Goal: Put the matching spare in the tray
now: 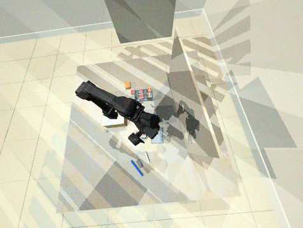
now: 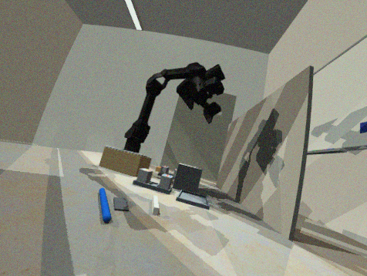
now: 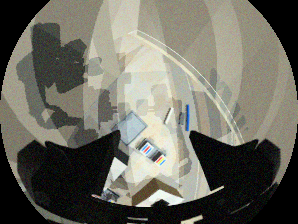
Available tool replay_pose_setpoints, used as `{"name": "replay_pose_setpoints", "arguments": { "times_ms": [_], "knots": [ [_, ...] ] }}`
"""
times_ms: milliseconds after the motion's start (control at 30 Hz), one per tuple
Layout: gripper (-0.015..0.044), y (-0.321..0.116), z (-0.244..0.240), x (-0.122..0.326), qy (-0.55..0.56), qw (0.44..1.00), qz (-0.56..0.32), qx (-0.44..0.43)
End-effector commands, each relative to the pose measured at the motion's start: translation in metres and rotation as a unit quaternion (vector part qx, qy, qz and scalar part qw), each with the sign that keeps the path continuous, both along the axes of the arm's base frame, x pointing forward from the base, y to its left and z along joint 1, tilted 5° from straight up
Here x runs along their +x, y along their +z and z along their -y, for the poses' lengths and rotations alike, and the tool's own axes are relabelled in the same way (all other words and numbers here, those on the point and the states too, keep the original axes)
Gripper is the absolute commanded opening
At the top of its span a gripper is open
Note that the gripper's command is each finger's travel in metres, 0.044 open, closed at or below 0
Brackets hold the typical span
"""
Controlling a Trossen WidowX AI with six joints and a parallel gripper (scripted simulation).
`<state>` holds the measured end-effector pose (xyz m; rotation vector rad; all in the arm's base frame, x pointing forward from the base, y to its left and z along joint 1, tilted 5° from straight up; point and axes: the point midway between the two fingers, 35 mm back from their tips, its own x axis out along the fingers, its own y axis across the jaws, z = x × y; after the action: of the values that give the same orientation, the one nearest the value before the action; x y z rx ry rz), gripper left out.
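My gripper (image 2: 211,109) (image 1: 144,136) (image 3: 156,134) is open and empty, high above the table. In the wrist view it looks down on a pair of spares (image 3: 152,152) with coloured labels and the flat grey tray (image 3: 132,125) beside them. In the exterior view the spares (image 2: 166,180) sit on a dark base, with the dark mounted unit (image 2: 187,176) upright behind the tray (image 2: 192,200). In the top view the arm hides the mounted unit and most of the nearer spares; the tray (image 1: 159,137) shows beside the gripper. More labelled spares (image 1: 142,94) lie farther back.
A tall tilted panel (image 1: 194,105) (image 2: 270,154) stands right of the tray. The arm's base is on a tan box (image 1: 114,123) (image 2: 124,161). A blue cylinder (image 1: 137,167) (image 2: 104,204), a dark pad (image 2: 120,203) and a white stick (image 1: 147,156) (image 2: 156,205) lie in front. An orange block (image 1: 127,85) is at the back.
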<state>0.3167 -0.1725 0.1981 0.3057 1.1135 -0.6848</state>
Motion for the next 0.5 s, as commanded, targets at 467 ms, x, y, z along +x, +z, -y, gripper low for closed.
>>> {"name": "replay_pose_setpoints", "arguments": {
  "times_ms": [467],
  "knots": [
    [0.0440, -0.053, -0.218, 0.061, 0.428, 0.874, -0.187, 0.135]
  ]
}}
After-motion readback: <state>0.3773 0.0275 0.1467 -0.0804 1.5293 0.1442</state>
